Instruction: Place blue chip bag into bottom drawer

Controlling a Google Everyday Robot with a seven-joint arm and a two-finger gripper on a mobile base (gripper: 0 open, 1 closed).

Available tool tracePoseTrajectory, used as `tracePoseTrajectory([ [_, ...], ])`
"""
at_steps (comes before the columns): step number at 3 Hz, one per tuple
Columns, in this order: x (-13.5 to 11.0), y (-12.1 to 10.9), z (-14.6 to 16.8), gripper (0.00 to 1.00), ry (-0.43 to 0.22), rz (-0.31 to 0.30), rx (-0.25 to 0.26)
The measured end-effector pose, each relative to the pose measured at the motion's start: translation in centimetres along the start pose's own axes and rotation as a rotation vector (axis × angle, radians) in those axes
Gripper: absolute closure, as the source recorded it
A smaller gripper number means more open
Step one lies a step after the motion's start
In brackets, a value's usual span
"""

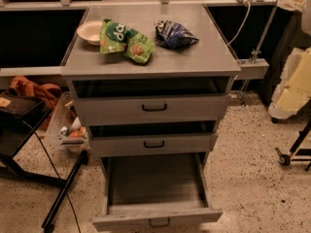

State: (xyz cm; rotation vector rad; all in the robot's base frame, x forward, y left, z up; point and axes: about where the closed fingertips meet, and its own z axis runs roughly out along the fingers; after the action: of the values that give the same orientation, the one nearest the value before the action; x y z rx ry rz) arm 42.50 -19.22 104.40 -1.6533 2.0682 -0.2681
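The blue chip bag [175,34], small, crumpled and dark navy, lies on the top of the grey drawer cabinet [204,57], right of centre. The bottom drawer [155,188] is pulled far out toward me and its shallow tray is empty. My gripper [284,103] is the pale shape at the right edge of the view, hanging beside the cabinet. It is well to the right of the bag, higher than the cabinet top, and touches nothing.
A larger green snack bag [124,40] and a white bowl [91,31] lie on the cabinet top to the left. The two upper drawers [154,108] are slightly open. A black stand [29,144] and a bin with items [73,130] are on the floor at left, and a wheeled base [291,157] at right.
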Motion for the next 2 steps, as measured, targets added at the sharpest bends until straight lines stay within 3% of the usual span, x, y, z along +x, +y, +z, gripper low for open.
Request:
tracePoseTrajectory([
  [1, 0.0, 0.0, 0.0, 0.00, 0.000, 0.000, 0.000],
  [2, 0.1, -1.7, 1.1, 0.00, -0.016, 0.091, 0.035],
])
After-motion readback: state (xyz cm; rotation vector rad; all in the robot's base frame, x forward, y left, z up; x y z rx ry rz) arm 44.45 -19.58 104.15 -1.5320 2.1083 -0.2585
